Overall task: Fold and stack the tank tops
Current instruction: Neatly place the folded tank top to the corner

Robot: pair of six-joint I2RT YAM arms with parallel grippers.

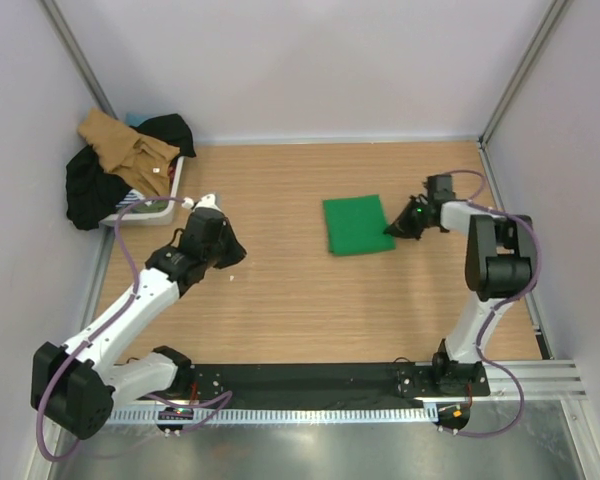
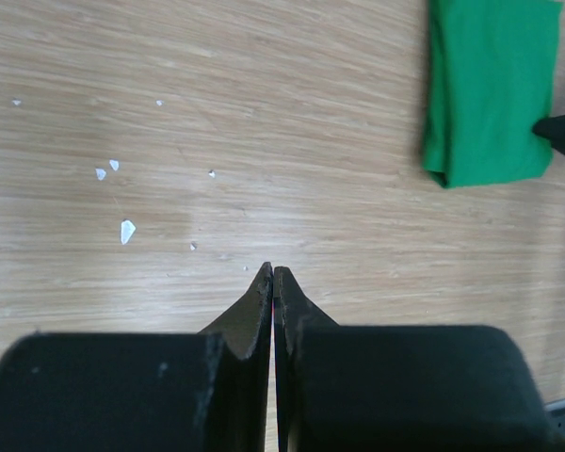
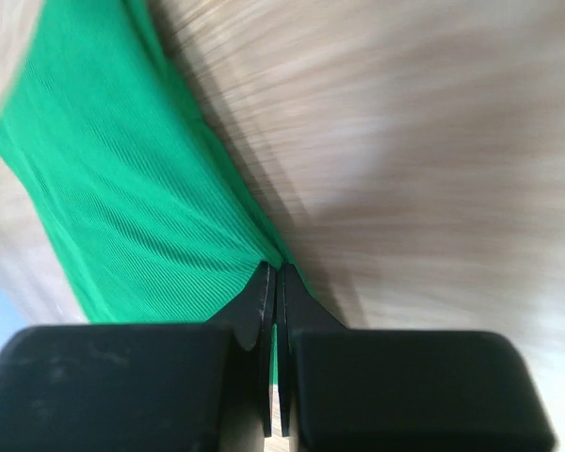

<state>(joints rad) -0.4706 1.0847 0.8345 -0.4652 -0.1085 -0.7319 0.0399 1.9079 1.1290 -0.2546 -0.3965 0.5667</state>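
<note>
The green tank top [image 1: 357, 224] lies folded into a flat rectangle on the wooden table, right of centre. It also shows in the left wrist view [image 2: 490, 89] and the right wrist view [image 3: 122, 188]. My right gripper [image 1: 392, 230] [image 3: 274, 266] is low at its right edge, shut on the cloth's edge, with green showing between the jaws. The tan tank top [image 1: 125, 145] lies crumpled on the pile at the back left. My left gripper [image 1: 236, 260] [image 2: 273, 271] is shut and empty over bare table, left of the green tank top.
A white basket [image 1: 170, 205] at the back left corner holds black garments [image 1: 95, 185] under the tan one. Small white scraps [image 2: 127, 231] lie on the wood near my left gripper. Walls close in the back and both sides.
</note>
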